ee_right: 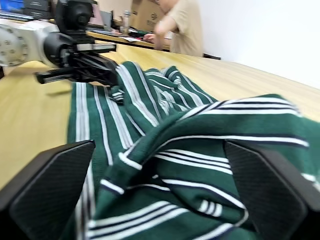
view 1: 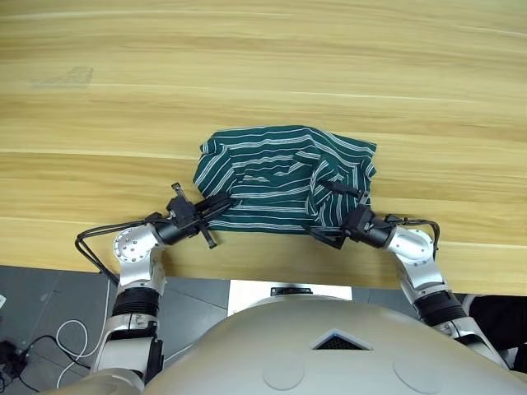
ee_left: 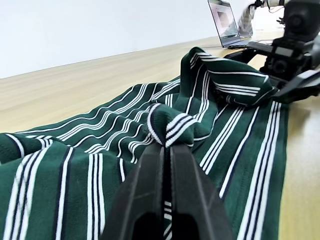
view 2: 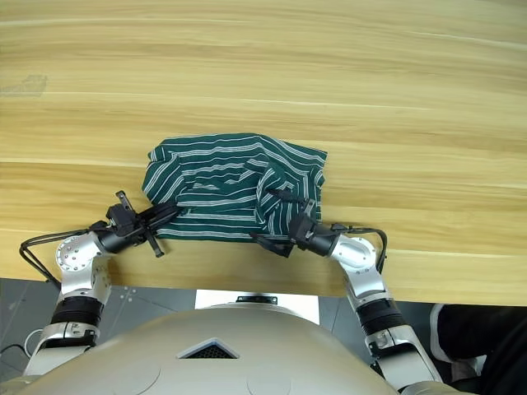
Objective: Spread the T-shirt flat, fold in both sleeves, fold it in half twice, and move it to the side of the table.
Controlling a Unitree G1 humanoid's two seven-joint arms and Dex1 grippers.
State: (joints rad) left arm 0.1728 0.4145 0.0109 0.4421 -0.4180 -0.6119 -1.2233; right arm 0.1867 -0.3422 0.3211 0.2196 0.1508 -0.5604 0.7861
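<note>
A dark green T-shirt (view 1: 276, 177) with white stripes lies crumpled on the wooden table (view 1: 263, 74), close to the front edge. My left gripper (view 1: 221, 202) is at the shirt's near left corner, shut on a pinch of the fabric's hem (ee_left: 167, 127). At the shirt's near right side, my right gripper (view 1: 329, 214) stands open, its two fingers (ee_right: 50, 185) spread wide around a raised bunch of cloth (ee_right: 200, 150). The shirt's sleeves are hidden in the folds.
Bare wood stretches wide beyond and to both sides of the shirt. The table's front edge (view 1: 272, 280) runs just under both wrists. A laptop (ee_left: 225, 22) stands far off at the table's end.
</note>
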